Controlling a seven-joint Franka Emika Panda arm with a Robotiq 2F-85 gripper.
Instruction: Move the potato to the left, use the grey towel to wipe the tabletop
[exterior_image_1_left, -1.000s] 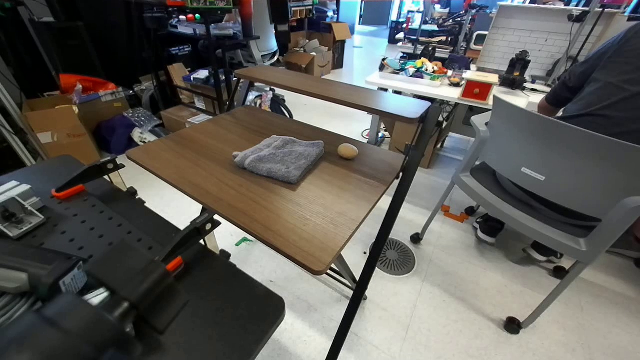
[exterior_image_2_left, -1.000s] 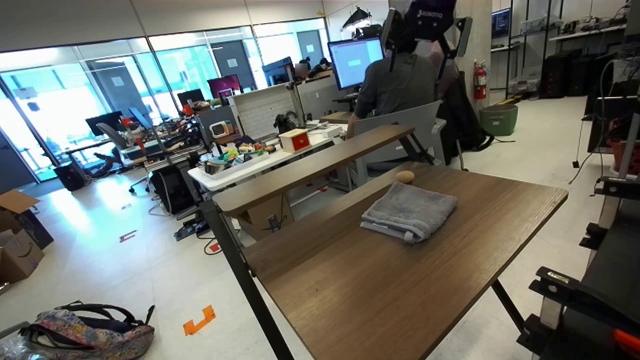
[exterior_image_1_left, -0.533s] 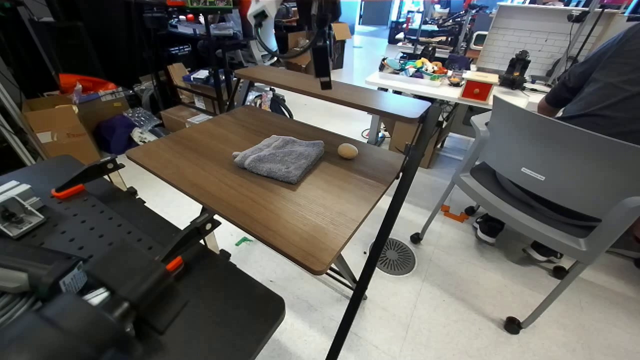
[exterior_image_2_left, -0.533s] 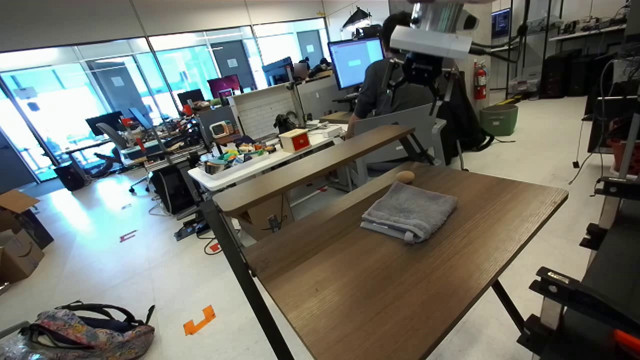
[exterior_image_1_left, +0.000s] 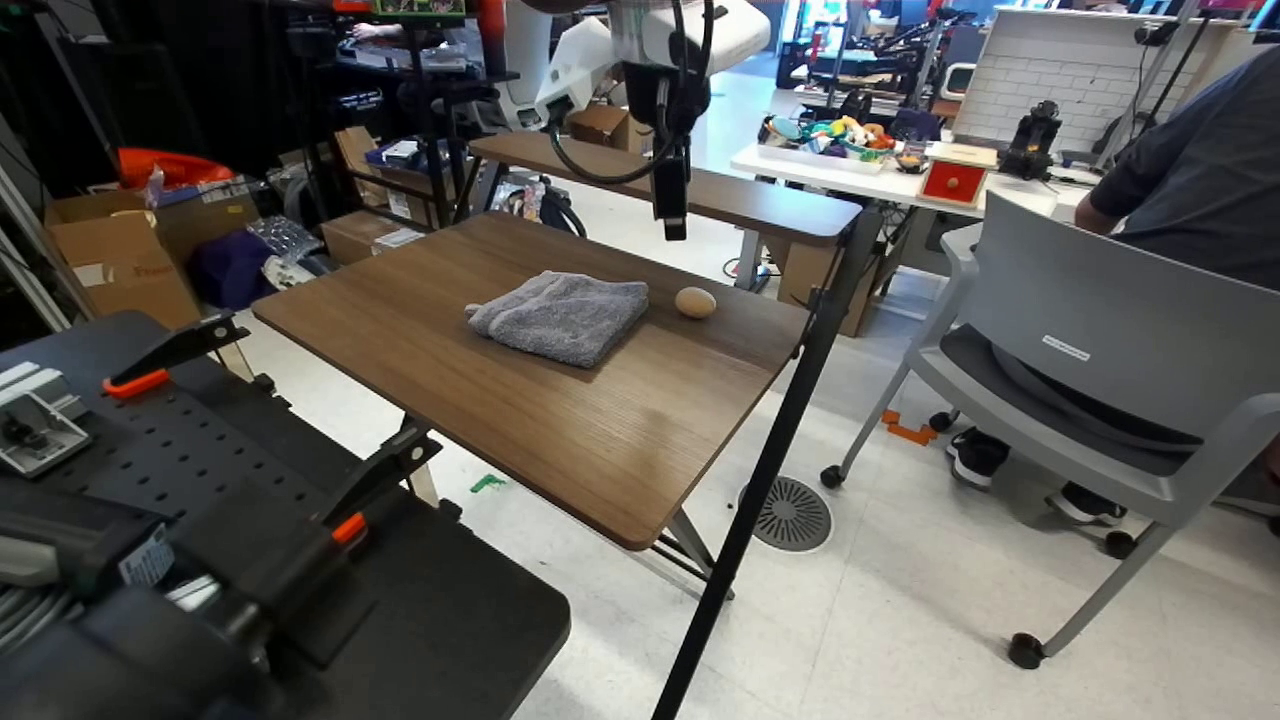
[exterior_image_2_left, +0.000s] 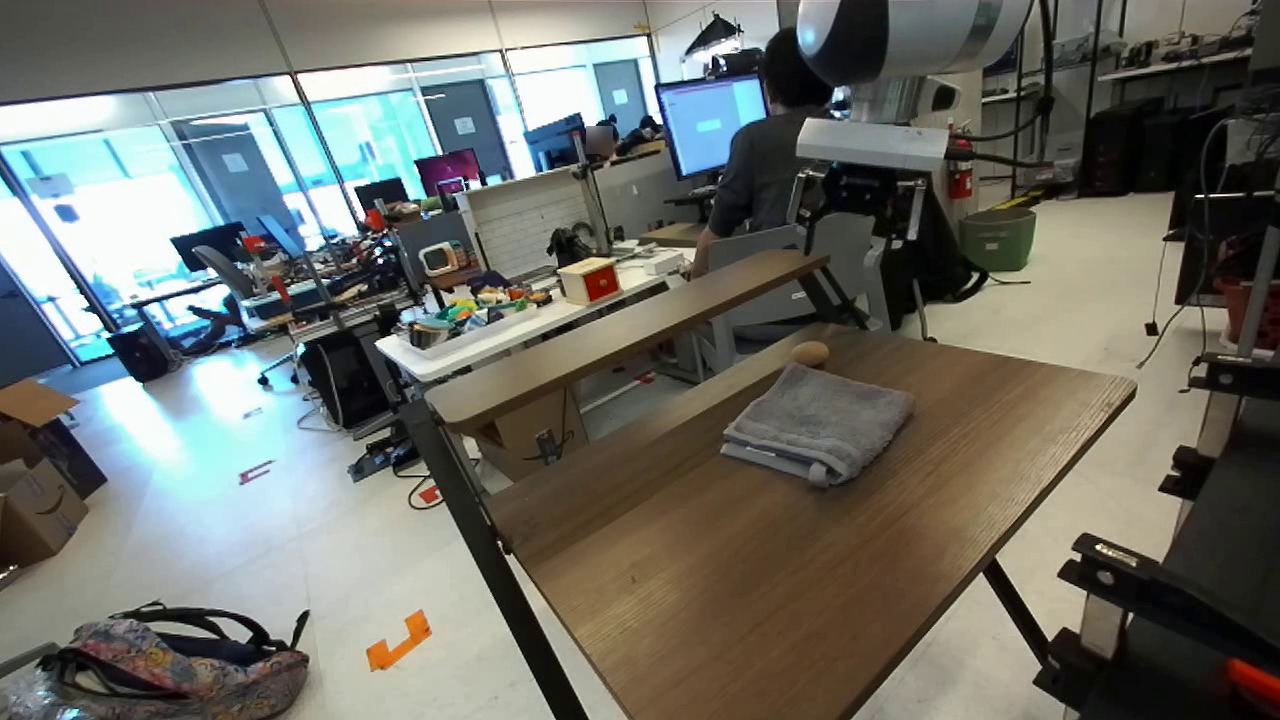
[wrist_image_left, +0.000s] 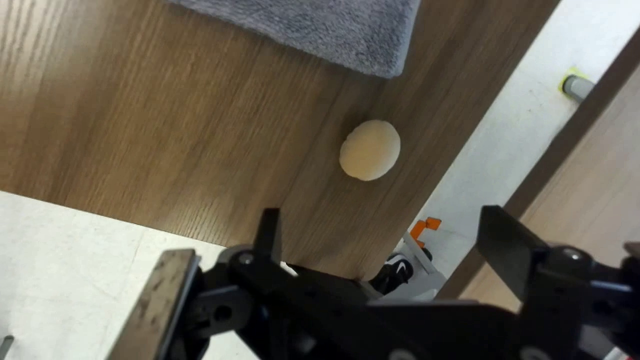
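Note:
The tan potato (exterior_image_1_left: 695, 303) lies on the dark brown tabletop (exterior_image_1_left: 560, 430), a short way from the folded grey towel (exterior_image_1_left: 565, 318). Both exterior views show this; there the potato (exterior_image_2_left: 810, 353) sits just beyond a corner of the towel (exterior_image_2_left: 820, 420). My gripper (exterior_image_2_left: 861, 240) hangs in the air above the tabletop, touching nothing. In the wrist view the gripper (wrist_image_left: 382, 209) is wide open, with nothing held between its fingers. The potato (wrist_image_left: 370, 150) appears ahead of the fingertips, and a corner of the towel (wrist_image_left: 340, 30) shows past it at the top.
A narrow raised wooden shelf (exterior_image_1_left: 660, 185) runs along one long side of the tabletop, near the arm. A black bench (exterior_image_1_left: 450, 610) with clamps stands on the opposite side. A grey chair (exterior_image_1_left: 1100, 300) with a seated person is close to the tabletop's end.
The arm has come into view from above, and my gripper has moved down towards the tabletop near the potato. Potato and towel lie where they were. The gripper has stayed open.

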